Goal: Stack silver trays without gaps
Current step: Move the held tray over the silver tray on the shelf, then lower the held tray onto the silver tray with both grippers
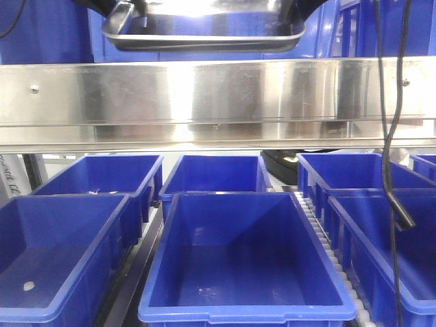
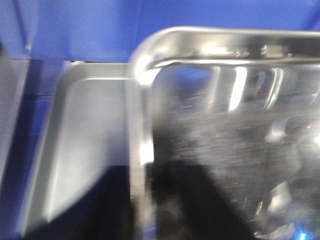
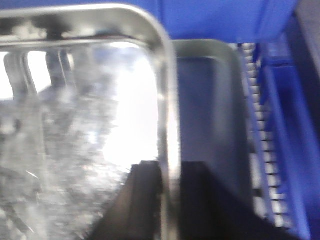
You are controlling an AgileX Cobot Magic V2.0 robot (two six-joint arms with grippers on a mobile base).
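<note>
A shiny silver tray (image 1: 204,34) hangs level at the top of the front view, above the shelf rail, with dark arm parts at its two ends. My left gripper (image 2: 144,200) is shut on this tray's (image 2: 225,150) left rim, one finger inside and one outside. My right gripper (image 3: 171,200) is shut the same way on the tray's (image 3: 75,125) right rim. A second silver tray (image 2: 85,150) lies lower, offset from the held one. It shows past the left rim in the left wrist view, and this lower tray (image 3: 210,100) shows past the right rim in the right wrist view. Both wrist views are blurred.
A long brushed-steel shelf rail (image 1: 218,102) crosses the front view below the held tray. Several deep blue bins (image 1: 238,272) stand underneath on a roller track (image 1: 320,231). A black cable (image 1: 392,136) hangs at the right. Blue walls surround the trays.
</note>
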